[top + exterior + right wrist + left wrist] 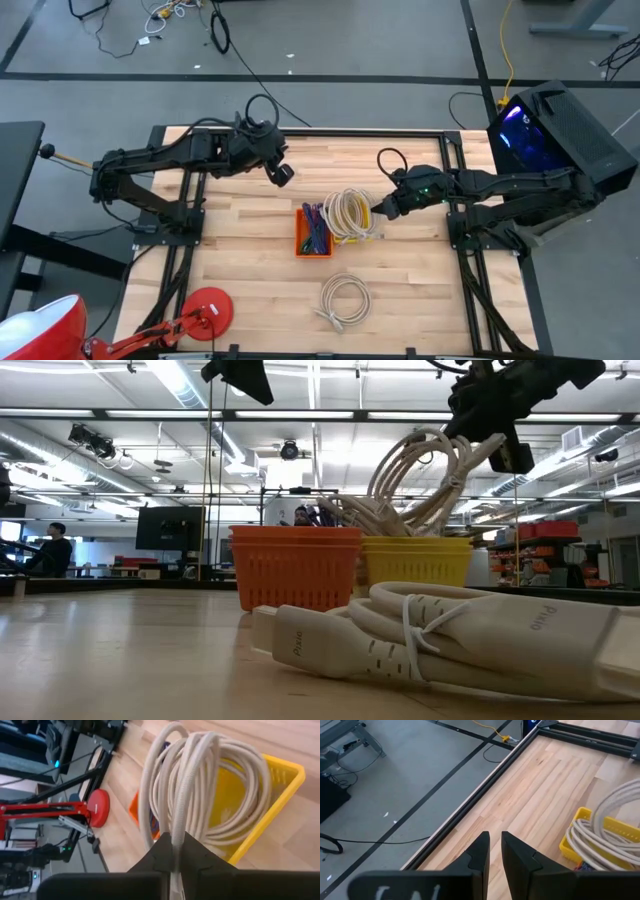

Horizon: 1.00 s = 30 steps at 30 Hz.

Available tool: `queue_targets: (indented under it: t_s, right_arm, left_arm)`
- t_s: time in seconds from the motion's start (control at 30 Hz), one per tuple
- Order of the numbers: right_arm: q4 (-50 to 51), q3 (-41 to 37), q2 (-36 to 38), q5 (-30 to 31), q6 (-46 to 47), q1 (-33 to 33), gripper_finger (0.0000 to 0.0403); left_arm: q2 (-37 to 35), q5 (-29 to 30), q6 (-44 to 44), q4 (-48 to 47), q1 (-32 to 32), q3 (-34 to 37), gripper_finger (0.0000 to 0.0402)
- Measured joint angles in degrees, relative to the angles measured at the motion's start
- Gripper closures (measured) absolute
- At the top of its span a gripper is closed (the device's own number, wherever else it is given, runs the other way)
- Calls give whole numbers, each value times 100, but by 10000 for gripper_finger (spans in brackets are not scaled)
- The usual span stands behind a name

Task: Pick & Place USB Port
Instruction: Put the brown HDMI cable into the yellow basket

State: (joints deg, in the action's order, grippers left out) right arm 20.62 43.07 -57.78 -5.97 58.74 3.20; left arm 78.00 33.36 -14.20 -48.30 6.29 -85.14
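Observation:
A coiled cream USB cable [348, 210] stands in the yellow basket [415, 560] at the table's middle, its loops rising above the rim [280, 775]. My right gripper [380, 208] reaches in from the table's right and is shut on the coil. An orange basket [313, 232] holding dark cables sits against the yellow one, on its left. A second tied cream coil [345, 300] lies flat on the table near the front edge. My left gripper [283, 172] hangs above the far left of the table, its fingers [482, 852] almost together with nothing between them. My right gripper pinches a strand or two of the coil's loop [176, 837] between its two fingers, on the coil's right side. The fingers slant down from the table's right. The coil stands upright, its lower part inside the yellow basket [250, 835].
A red round-based stand [205, 310] sits at the near left corner. Black frame rails [450, 160] run along the table's sides. Bare wood lies between the baskets and the left arm, and to the right of the loose coil.

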Motion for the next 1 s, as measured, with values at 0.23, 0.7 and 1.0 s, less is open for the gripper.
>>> queue_targets:
  t_s: [0.23,0.7,1.0]
  right_arm:
    - [25,0,-13,-155,-77,0,361]
    - [-1574,0,-651,-292,-33,4,331]
    - [-2372,-4,-871,-550,-200,248,330]
  left_arm:
    - [0,0,0,0,4,0,349]
    - [0,-20,-2,-1,4,0,349]
    - [0,-20,0,-14,4,0,349]
